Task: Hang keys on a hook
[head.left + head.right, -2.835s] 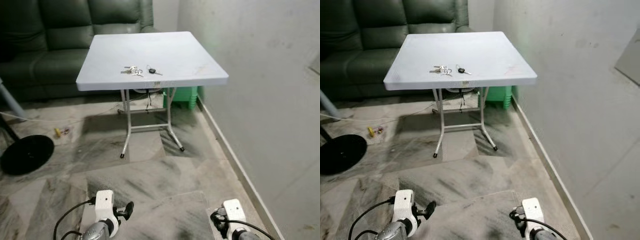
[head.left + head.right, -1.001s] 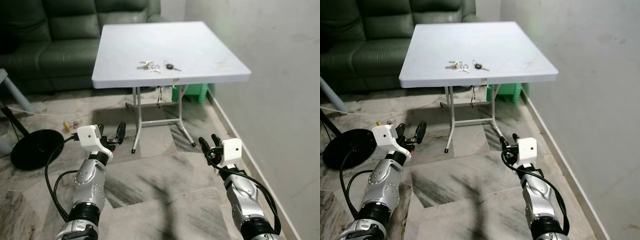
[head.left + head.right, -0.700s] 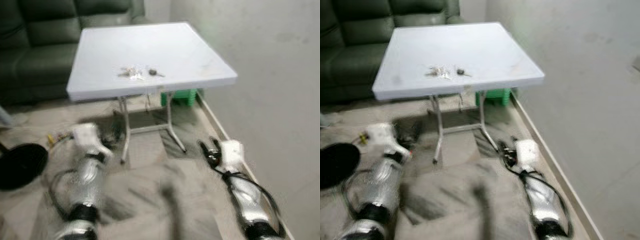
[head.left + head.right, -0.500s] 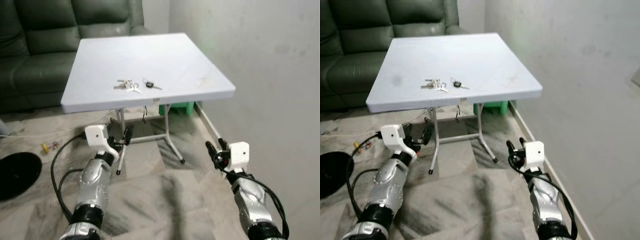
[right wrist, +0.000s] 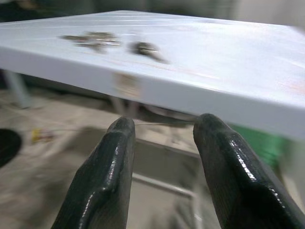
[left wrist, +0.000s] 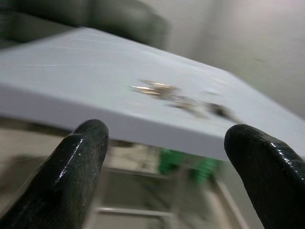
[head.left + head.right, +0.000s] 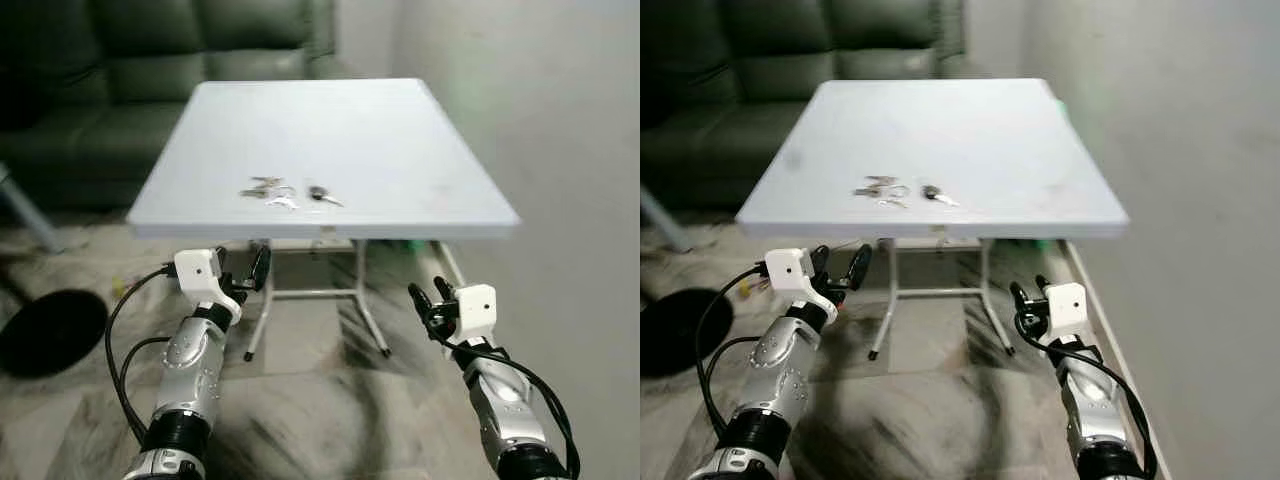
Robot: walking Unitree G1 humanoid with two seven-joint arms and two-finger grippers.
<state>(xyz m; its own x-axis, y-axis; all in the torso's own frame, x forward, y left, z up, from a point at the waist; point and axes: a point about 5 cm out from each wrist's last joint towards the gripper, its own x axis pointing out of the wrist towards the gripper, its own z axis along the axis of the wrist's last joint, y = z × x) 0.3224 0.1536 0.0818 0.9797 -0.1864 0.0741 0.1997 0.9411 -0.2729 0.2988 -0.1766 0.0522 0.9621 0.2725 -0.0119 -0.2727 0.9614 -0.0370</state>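
Keys [image 7: 268, 191] lie loose on the white counter [image 7: 400, 140], a silvery bunch with a darker key fob [image 7: 318, 192] just beside it on the right-hand side, both near the counter's front edge. They sit ahead of the left end effector [image 7: 243, 277], which is raised in front of the front edge, close to the counter's left leg. Its two black fingers [image 6: 78, 157] are spread wide apart with nothing between them, and in the left wrist view the keys [image 6: 159, 88] show in the gap, well beyond the tips.

Off to the other side, the right end effector [image 7: 428, 300] is held up at about the same height, in front of the counter's right front part. Its fingers [image 5: 107, 162] stand moderately apart, also holding nothing; from its wrist view the keys [image 5: 90, 39] and fob [image 5: 143, 48] lie on the counter top, farther off and toward the robot's left.

A dark green sofa [image 7: 120, 70] stands behind the counter, a plain wall [image 7: 560, 120] runs along the robot's right, and a black round base [image 7: 50, 330] rests on the marbled floor [image 7: 330, 420] to its left.
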